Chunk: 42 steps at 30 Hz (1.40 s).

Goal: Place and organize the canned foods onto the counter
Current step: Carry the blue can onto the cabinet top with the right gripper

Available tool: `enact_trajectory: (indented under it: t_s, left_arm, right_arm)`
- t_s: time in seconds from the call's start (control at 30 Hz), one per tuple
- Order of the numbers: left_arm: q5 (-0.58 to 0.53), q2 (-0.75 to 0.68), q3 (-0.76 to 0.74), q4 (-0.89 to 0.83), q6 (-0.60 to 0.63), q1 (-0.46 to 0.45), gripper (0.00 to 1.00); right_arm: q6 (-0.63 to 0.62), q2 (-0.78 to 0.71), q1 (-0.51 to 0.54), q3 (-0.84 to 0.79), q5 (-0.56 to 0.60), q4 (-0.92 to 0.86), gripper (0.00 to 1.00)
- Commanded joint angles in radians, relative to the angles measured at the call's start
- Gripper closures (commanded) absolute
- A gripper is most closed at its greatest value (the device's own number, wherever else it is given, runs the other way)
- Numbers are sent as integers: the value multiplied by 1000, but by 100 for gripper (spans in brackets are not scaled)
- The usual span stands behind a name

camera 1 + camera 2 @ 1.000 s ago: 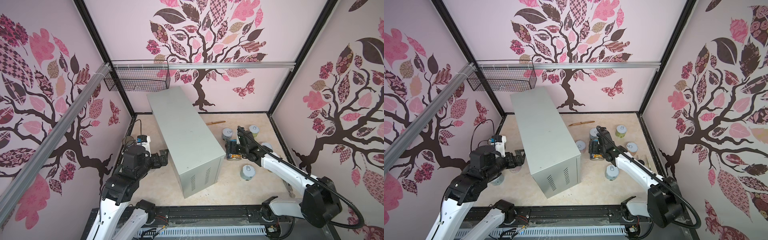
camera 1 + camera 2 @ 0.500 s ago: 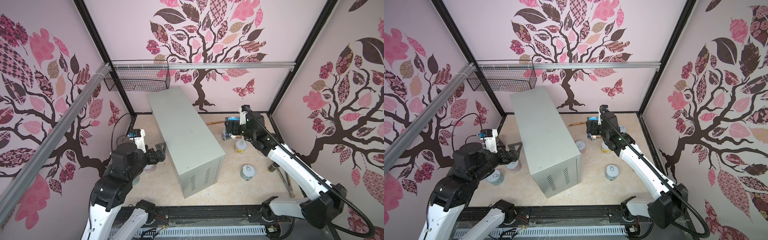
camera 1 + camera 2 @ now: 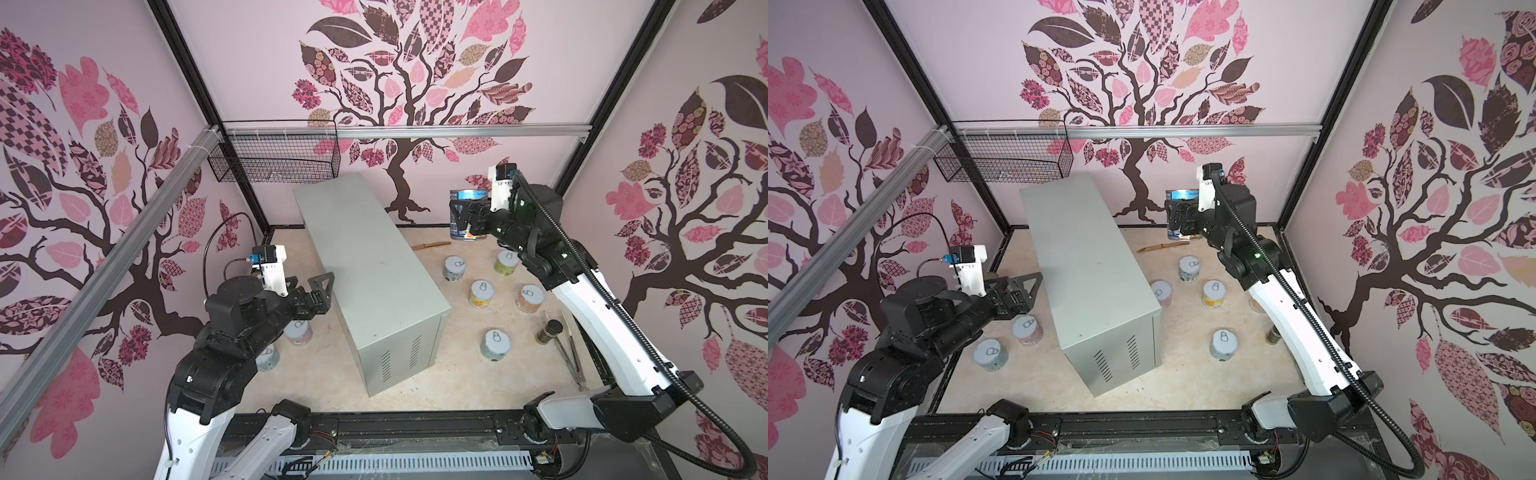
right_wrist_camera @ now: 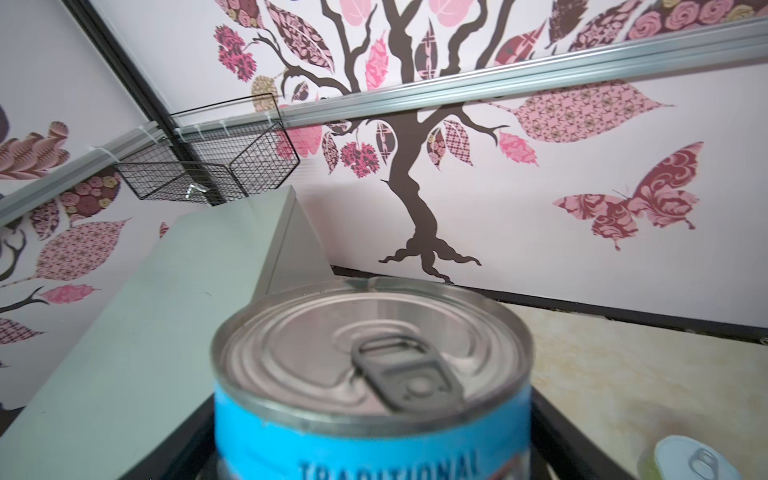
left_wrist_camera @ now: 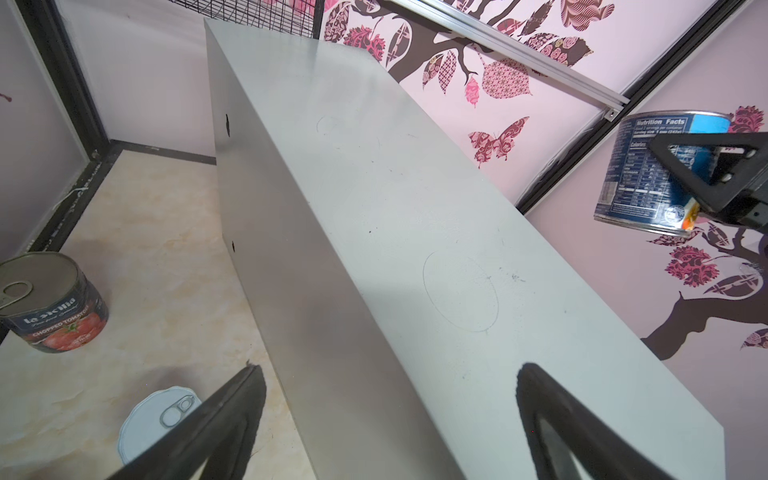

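Note:
My right gripper (image 3: pixel 466 217) is shut on a tall blue-labelled can (image 3: pixel 470 195), held upright in the air to the right of the counter (image 3: pixel 365 257) near the back wall. Its metal pull-tab lid (image 4: pixel 370 353) shows in the lower middle of the right wrist view. The counter, a long grey box, has a bare top (image 5: pixel 415 208). My left gripper (image 3: pixel 320 291) hangs open and empty at the counter's left side, level with its top edge. Several short white-lidded cans (image 3: pixel 481 293) stand on the floor right of the counter, two more (image 3: pixel 298 332) on its left. A dark tomato can (image 5: pixel 50 307) stands further left.
A black wire basket (image 3: pixel 274 158) hangs on the back-left rail above the counter's far end. A wooden utensil (image 3: pixel 430 246) lies on the floor behind the cans. A small dark jar (image 3: pixel 548 331) and metal tongs (image 3: pixel 571 357) lie by the right wall.
My right gripper has lifted the blue can off the floor and carried it up and toward the back wall. My left arm has risen beside the counter, still open.

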Motion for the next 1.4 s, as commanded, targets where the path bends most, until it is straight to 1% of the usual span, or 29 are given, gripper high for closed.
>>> enact_trajectory:
  t_s: [0.0,0.1,0.23,0.4,0.5,0.57,0.7,0.87,1.1,1.2,1.37]
  left_arm:
    - [17,11,41,33,-7,-2,2]
    - [17,15,42,49,-11,-2,2]
    - [14,19,34,65,-14,-2,2]
    - [1,9,15,83,-13,-2,2]
    - [-6,2,6,97,-10,-2,2]
    - [-10,-4,-5,111,-8,-2,2]
    - [-13,-9,-17,120,-10,-2,2]
    - [3,-18,-41,146,-12,-3,2]
    - [7,-4,-55,160,-6,-2,3]
    - [10,0,-57,171,-5,-2,3]
    - [18,9,-56,179,5,-3,4]
  right_arm:
    - [-14,20,-2,101,-138,146,100]
    - [9,39,1,102,-252,235,100]
    - [10,69,24,133,-311,309,100]
    - [56,111,44,153,-420,411,100]
    - [35,124,105,115,-421,516,100]
    - [6,149,148,122,-424,549,100]
    - [50,192,171,110,-482,685,100]
    - [43,207,185,13,-555,908,100]
    - [122,309,186,44,-611,985,100]
    - [153,348,187,47,-625,1043,100]
    - [144,432,187,106,-690,1073,100]
